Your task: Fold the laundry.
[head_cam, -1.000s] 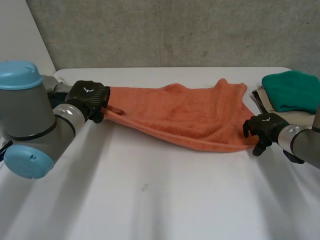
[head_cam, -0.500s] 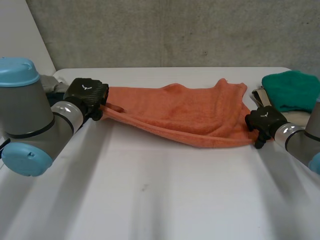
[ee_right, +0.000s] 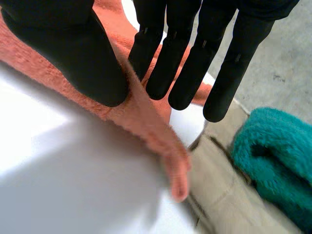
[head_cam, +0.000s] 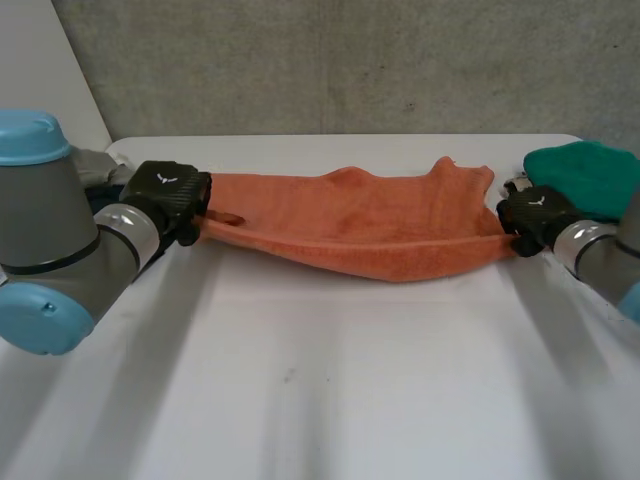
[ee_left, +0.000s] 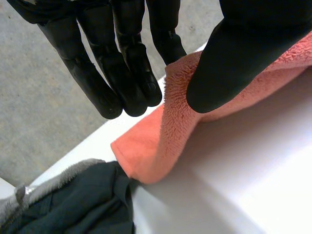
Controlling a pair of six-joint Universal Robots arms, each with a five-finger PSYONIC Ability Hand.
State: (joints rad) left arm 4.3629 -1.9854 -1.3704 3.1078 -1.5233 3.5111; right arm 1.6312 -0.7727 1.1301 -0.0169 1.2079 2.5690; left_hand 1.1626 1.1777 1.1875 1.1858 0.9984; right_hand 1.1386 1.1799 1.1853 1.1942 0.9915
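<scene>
Towel: the orange terry towel (head_cam: pixel 370 225) hangs stretched left to right over the far half of the white table (head_cam: pixel 320 380), its middle sagging low.
Left hand: the left hand (head_cam: pixel 168 195) pinches the towel's left end between thumb and straight fingers, just beside a dark grey garment (ee_left: pixel 73 204).
Right hand: the right hand (head_cam: pixel 535 212) pinches the right end the same way, near a folded teal towel (head_cam: pixel 590 175) lying on a beige cloth (ee_right: pixel 229 195).
Change: within 1 second the right hand has drawn back toward the far right, and the slack has gone out of the near edge.
Meaning: I'd say the spreading is nearly done; laying it flat and folding come next.
</scene>
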